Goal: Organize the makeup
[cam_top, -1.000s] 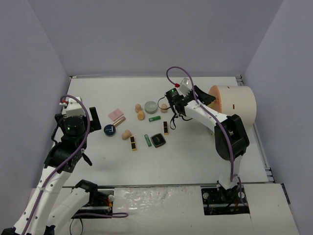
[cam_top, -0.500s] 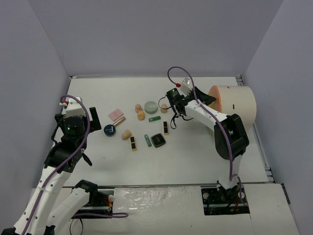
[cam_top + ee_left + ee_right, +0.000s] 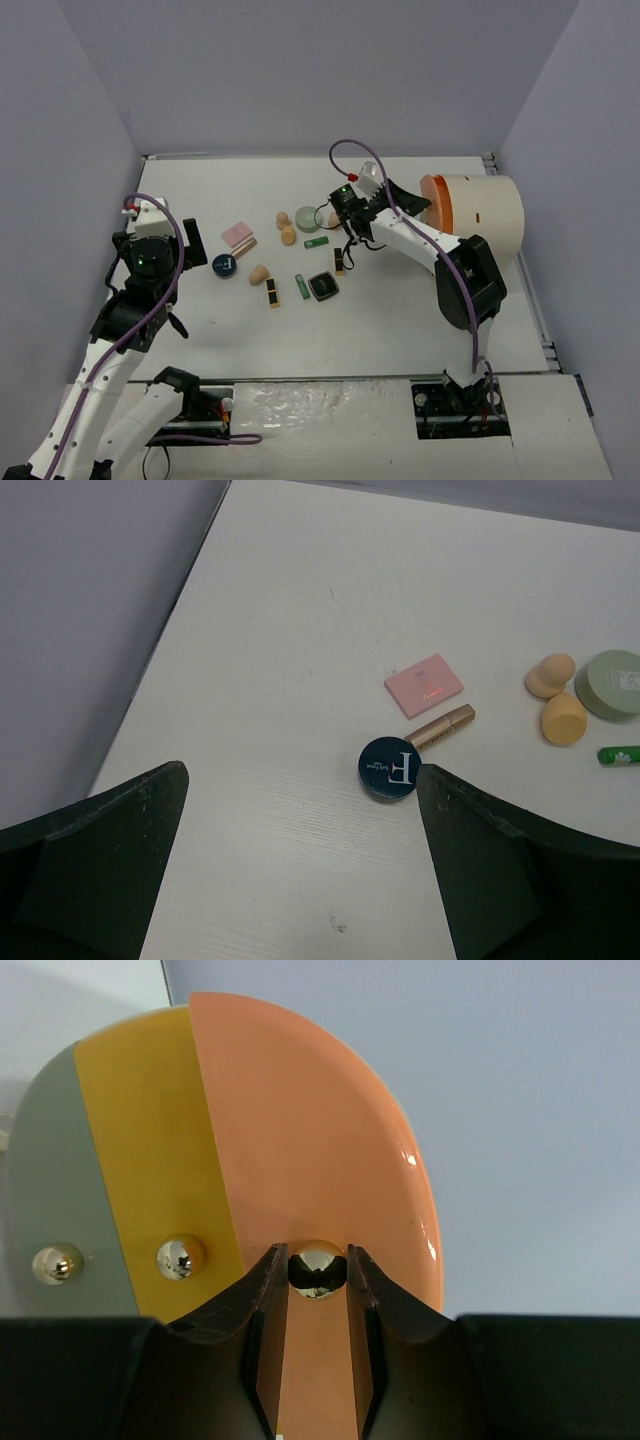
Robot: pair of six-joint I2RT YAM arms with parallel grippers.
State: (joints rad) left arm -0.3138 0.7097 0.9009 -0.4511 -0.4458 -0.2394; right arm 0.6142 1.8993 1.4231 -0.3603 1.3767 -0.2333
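The right claw (image 3: 317,1282) pinches the gold knob (image 3: 318,1268) on the orange drawer (image 3: 330,1140). The left claw (image 3: 300,780) hangs wide open above the bench (image 3: 300,630).

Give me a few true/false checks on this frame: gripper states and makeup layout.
1. The right gripper is closed on the round gold knob of the glossy orange drawer front. True.
2. The left gripper holds the round dark blue compact. False: its jaws are wide open and empty; the compact lies on the white table below.
3. The flat pink palette lies beside the rose-gold tube. True.
4. The black square compact is stacked on the pale green round compact. False: both lie apart on the table.
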